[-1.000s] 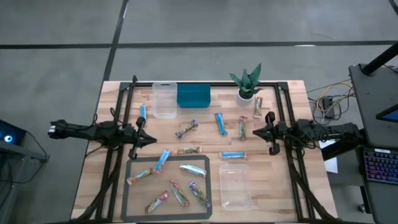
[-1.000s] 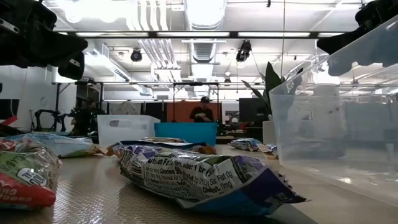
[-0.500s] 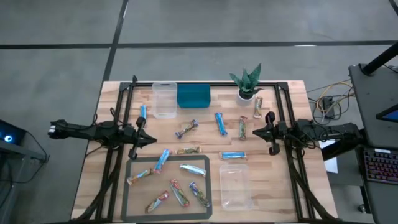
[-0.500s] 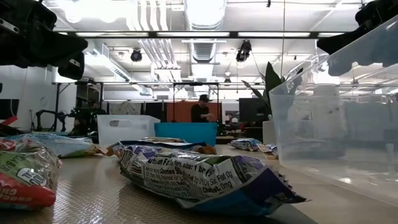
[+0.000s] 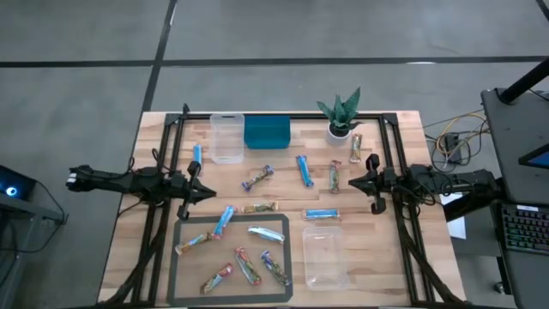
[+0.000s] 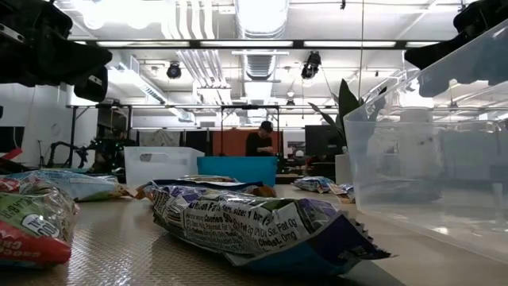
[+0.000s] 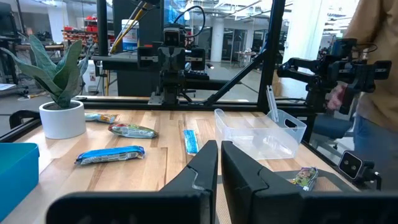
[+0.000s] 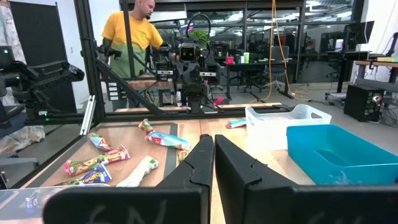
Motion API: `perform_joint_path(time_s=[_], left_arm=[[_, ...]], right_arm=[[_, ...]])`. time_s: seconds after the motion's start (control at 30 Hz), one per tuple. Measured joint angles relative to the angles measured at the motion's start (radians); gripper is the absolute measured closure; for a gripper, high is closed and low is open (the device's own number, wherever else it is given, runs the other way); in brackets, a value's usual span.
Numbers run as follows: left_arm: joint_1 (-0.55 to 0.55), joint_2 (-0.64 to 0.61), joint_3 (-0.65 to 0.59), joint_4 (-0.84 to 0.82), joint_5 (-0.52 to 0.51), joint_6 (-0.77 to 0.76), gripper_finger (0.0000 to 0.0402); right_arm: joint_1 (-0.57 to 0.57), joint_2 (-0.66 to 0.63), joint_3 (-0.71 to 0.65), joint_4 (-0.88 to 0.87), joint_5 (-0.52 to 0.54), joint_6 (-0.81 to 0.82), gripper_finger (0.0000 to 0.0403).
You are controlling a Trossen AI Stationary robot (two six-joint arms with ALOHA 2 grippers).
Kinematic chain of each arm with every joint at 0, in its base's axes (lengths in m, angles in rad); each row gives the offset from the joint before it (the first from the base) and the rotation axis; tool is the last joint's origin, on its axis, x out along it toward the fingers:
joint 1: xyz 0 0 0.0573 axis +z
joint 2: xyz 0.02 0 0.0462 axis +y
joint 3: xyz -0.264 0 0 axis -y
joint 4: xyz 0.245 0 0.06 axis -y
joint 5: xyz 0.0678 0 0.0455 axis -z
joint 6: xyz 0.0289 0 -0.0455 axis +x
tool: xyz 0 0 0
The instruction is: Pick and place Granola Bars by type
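Meanwhile, both arms hung idle above the wooden table (image 5: pixel 129 249). At the left of the overhead frame the left gripper (image 5: pixel 212 195) was clenched on nothing; at the right, the right gripper (image 5: pixel 350 183) was clenched and empty too. The Granola Bars (image 5: pixel 304 170) lay scattered across the middle, with several more gathered on the dark tray (image 5: pixel 177 257) at lower centre. One clear tub (image 5: pixel 324 256) sat beside the tray, another clear tub (image 5: pixel 226 137) next to the teal bin (image 5: pixel 267 133) and potted plant (image 5: pixel 340 113) along the top edge.
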Motion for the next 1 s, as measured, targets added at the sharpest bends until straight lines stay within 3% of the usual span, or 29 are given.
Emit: perform_joint_path(time_s=[1.0], left_arm=[[0.0, 0.0, 0.0, 0.0, 0.0, 0.0, 0.0397]], right_arm=[[0.0, 0.0, 0.0, 0.009, 0.0, 0.079, 0.0394]])
